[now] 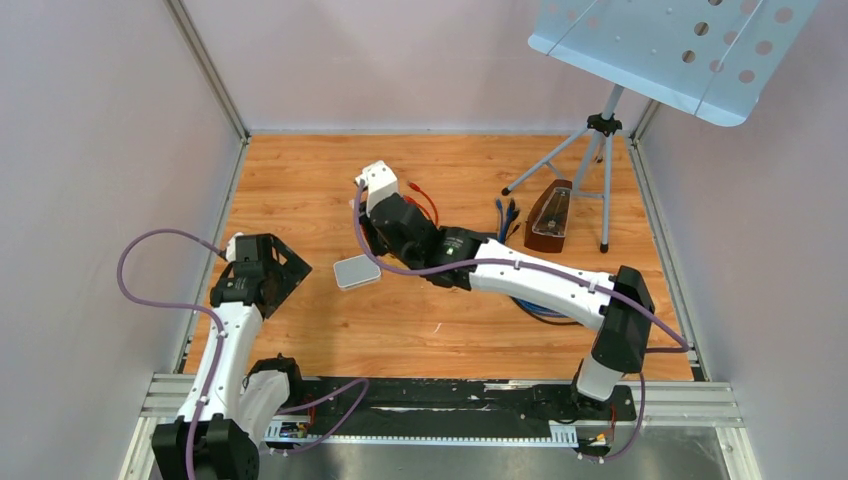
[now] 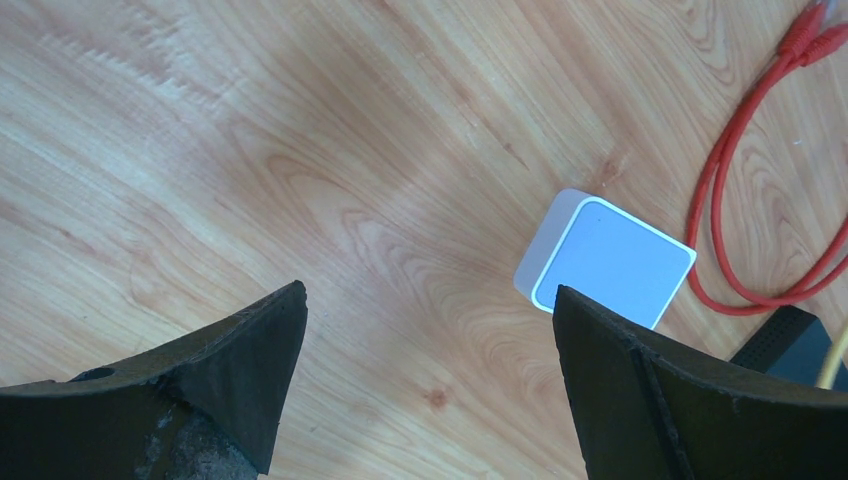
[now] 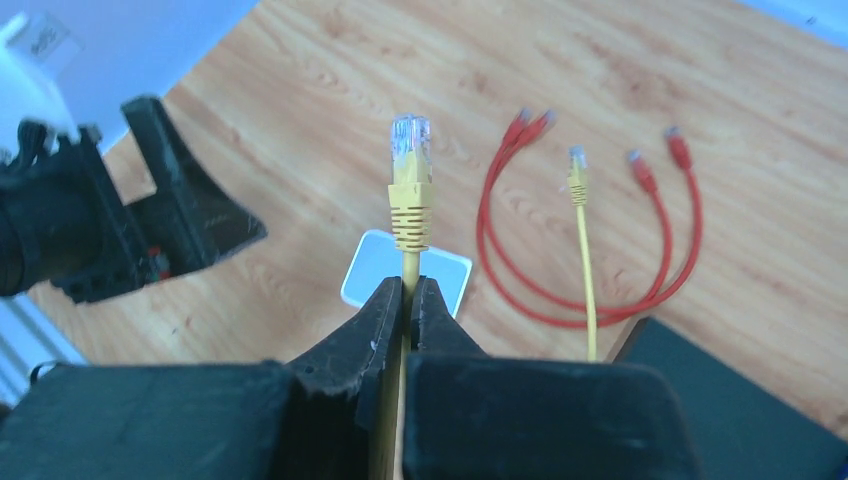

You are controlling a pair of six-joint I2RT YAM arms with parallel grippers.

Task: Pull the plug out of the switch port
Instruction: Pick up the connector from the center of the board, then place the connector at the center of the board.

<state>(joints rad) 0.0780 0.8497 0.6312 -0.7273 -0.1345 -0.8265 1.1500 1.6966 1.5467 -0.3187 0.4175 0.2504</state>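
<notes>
Right pincer (image 3: 408,290) is pressed together on a yellow cable (image 3: 405,262), pinching it just below the plug (image 3: 411,170). The plug sticks up free between the fingertips, clear of the switch (image 3: 368,268), a dark box lying flat on the wooden table (image 1: 300,180). Left pincer (image 2: 428,300) hangs spread wide over bare wood just left of a small white box, holding nothing. Red cables (image 3: 482,235) and a second yellow cable (image 3: 582,250) lie loose on the table to the right of the white box.
</notes>
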